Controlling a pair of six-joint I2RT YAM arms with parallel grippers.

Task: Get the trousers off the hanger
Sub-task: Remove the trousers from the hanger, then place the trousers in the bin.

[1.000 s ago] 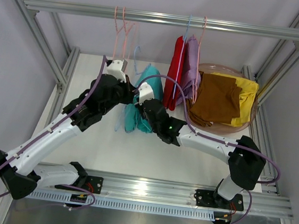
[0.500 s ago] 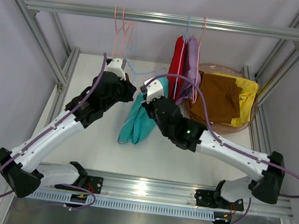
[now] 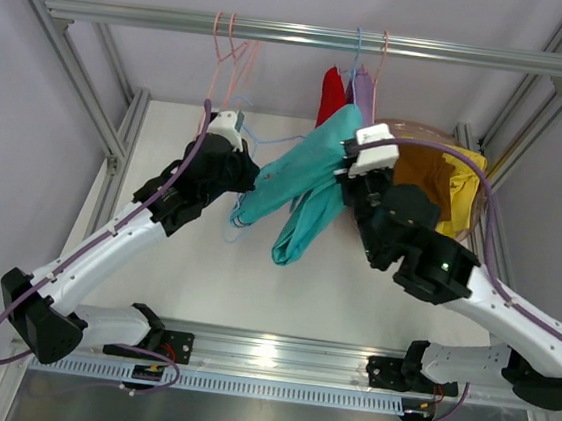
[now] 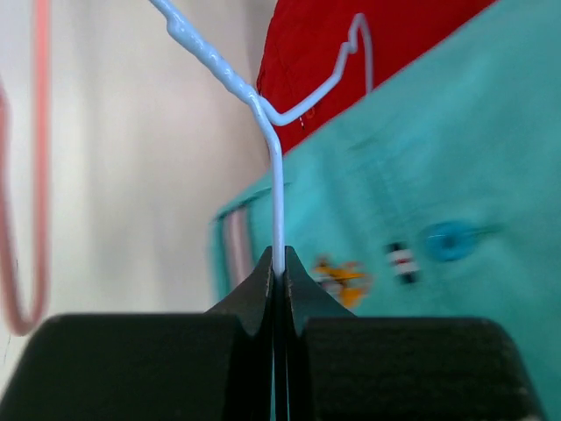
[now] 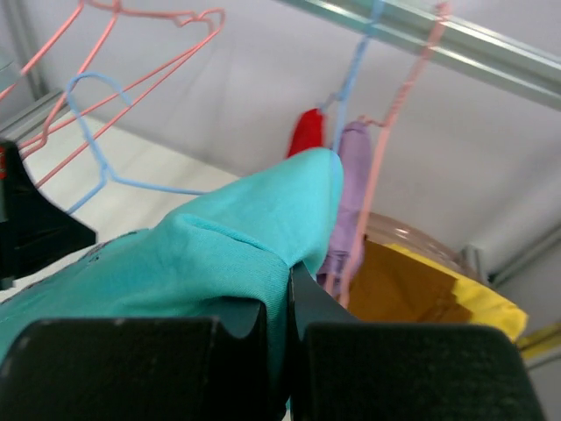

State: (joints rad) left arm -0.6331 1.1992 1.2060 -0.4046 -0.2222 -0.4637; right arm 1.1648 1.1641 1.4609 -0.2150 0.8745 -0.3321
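The teal trousers (image 3: 310,173) stretch in the air between my two grippers, one leg hanging down. My right gripper (image 3: 349,165) is shut on their upper end (image 5: 219,254), raised near the rail. My left gripper (image 3: 241,169) is shut on the wire of the light blue hanger (image 4: 277,193), with the teal cloth (image 4: 421,175) just behind it. The red trousers (image 3: 332,90) and lavender trousers (image 3: 362,86) hang on hangers from the rail. The brown trousers (image 3: 418,170) and yellow trousers (image 3: 467,185) lie in the tub.
The pinkish round tub (image 3: 410,129) stands at the back right, behind my right arm. Empty pink hangers (image 3: 232,55) hang from the metal rail (image 3: 309,36) at the left. Frame posts stand along both sides of the table.
My right gripper shut on the teal trousers, then rose up and to the right, pulling them taut away from the blue hanger. My left gripper kept its hold on the hanger.
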